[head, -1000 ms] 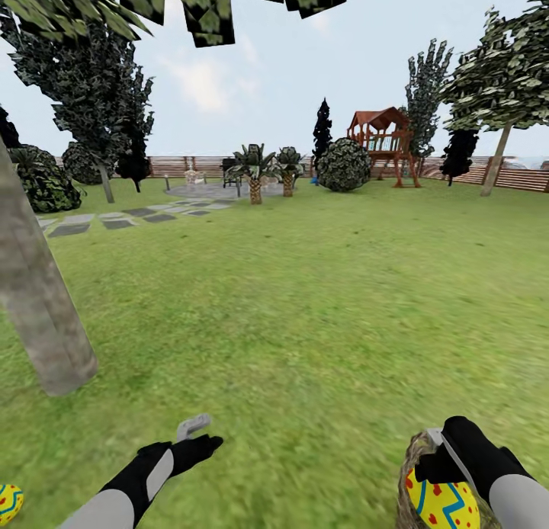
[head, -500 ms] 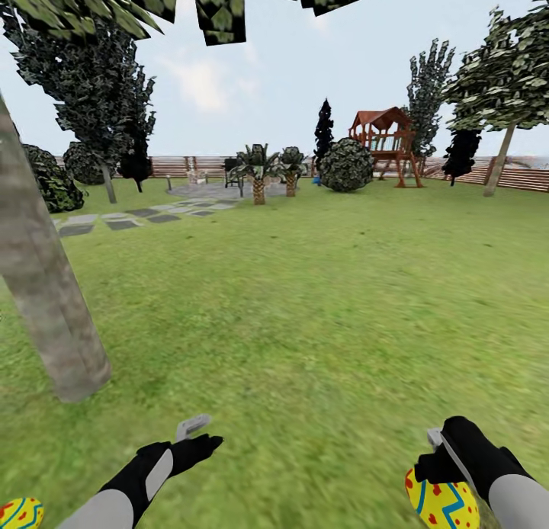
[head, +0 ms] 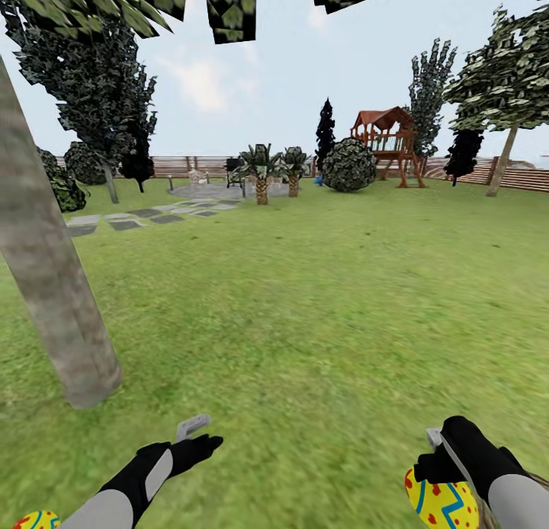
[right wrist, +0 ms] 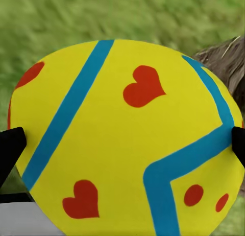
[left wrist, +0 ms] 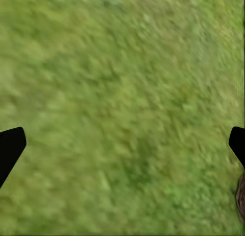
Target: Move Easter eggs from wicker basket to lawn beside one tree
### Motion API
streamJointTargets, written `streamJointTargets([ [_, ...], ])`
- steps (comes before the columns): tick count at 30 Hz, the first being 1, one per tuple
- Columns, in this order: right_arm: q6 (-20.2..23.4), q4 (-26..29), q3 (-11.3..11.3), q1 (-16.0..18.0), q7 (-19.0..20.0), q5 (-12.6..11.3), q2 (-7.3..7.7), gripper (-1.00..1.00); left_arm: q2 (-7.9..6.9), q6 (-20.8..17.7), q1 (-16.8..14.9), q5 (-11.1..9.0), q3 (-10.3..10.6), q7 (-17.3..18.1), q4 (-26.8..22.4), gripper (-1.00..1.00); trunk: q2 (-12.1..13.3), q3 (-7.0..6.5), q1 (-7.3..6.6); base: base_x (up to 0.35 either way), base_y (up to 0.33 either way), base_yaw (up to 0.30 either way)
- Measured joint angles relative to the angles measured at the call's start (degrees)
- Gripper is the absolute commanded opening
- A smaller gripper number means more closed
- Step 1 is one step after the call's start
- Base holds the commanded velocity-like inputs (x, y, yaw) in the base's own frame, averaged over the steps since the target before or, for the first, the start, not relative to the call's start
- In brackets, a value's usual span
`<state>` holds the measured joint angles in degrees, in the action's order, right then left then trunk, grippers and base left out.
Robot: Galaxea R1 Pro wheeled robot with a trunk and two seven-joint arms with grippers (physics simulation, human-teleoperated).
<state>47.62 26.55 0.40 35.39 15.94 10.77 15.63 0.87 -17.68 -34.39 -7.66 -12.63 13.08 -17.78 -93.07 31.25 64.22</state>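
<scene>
My right gripper is shut on a yellow Easter egg with blue bands and red marks, held above the lawn. Up close, that egg sits between the dark fingertips. A sliver of the wicker basket shows behind my right forearm, with its woven rim just beyond the egg. A second egg lies on the grass at the near left. My left gripper hangs open over bare grass. The thick grey-brown tree leans close by on the left.
A grey stepping-stone path runs off at the far left towards a paved patch with palm-like plants. A round shrub, a wooden play tower and a slatted fence stand far back. Another tree rises at the far right.
The whole view has shifted: the trunk now stands further right and closer, and the basket has slid from under the held egg to the lower right corner. Both arms keep their pose.
</scene>
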Motion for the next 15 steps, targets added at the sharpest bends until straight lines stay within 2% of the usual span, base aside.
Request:
streamJointTargets([
  [3,0.0,0.0,0.0,0.0,0.0,0.0,0.06,-1.00,0.00,0.1,0.0,0.0,-0.1,4.2,0.3,1.00,0.0,0.00,-0.02,0.226,0.006,0.000],
  [5,0.0,0.0,0.0,0.0,0.0,0.0,0.02,-1.00,-0.15,0.0,0.0,0.1,-0.1,5.4,0.3,1.00,0.0,0.00,-0.03,0.323,0.001,0.000],
  [8,0.0,0.0,0.0,0.0,0.0,0.0,0.07,-1.00,-0.53,-0.1,0.0,0.1,-0.2,5.7,0.2,1.00,0.0,0.00,-0.03,0.333,0.000,0.000],
  [11,0.0,0.0,0.0,0.0,0.0,0.0,0.01,-1.00,-1.66,-0.1,0.0,0.0,-0.9,5.6,0.1,1.00,0.0,0.00,-0.03,0.338,0.000,0.000],
  [15,0.0,0.0,0.0,0.0,0.0,0.0,0.05,-1.00,-1.85,-0.1,0.0,0.0,-1.3,5.6,0.1,1.00,0.0,0.00,-0.03,0.341,0.000,0.000],
])
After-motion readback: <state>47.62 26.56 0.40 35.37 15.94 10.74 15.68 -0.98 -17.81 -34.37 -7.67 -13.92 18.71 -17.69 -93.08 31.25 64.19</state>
